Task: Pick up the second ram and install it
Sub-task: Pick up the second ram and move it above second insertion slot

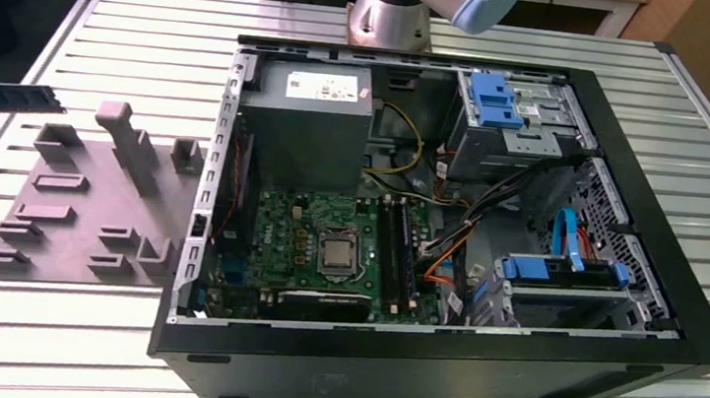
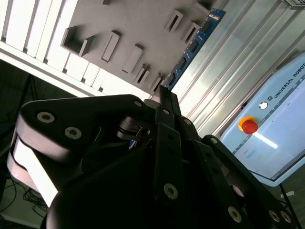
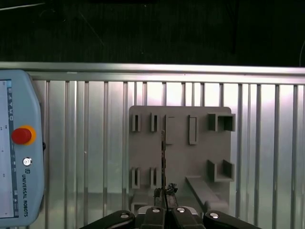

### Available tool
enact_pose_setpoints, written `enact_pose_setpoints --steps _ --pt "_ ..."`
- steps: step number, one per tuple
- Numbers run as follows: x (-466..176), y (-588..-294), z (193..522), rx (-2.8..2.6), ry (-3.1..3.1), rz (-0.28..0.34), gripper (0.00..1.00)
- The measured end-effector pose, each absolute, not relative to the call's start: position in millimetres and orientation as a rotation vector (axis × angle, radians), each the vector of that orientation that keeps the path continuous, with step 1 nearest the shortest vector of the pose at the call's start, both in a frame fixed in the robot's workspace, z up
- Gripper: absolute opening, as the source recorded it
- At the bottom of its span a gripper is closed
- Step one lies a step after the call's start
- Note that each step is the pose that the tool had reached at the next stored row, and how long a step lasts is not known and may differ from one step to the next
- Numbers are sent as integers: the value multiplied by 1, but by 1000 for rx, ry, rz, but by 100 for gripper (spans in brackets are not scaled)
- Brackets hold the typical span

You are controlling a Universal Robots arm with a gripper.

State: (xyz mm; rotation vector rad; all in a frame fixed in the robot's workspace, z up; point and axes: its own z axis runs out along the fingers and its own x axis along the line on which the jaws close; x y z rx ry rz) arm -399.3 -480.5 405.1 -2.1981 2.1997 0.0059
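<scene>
The second ram (image 2: 190,47) is a thin blue-edged stick with dark chips, and my gripper (image 2: 162,91) is shut on one end of it. In the first wrist view the second ram (image 3: 163,152) appears edge-on, rising from the gripper (image 3: 164,192) above the grey moulded tray (image 3: 178,143). In the exterior view the second ram (image 1: 9,97) hangs level in the air at the far left, above the table and beyond the tray (image 1: 76,219). The motherboard (image 1: 317,245) with its long dark slots (image 1: 396,253) lies inside the open computer case (image 1: 659,320).
The arm's base (image 1: 389,9) stands behind the case. A teach pendant (image 3: 19,148) with a red stop button lies on the slatted metal table (image 1: 52,326) beside the tray. Cables, a power supply (image 1: 304,119) and blue drive brackets crowd the case.
</scene>
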Motion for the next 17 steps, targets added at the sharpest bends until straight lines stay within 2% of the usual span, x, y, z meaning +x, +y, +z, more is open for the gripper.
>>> enact_pose_setpoints --steps 17 --pt "-381 -481 405 -2208 2211 30 11"
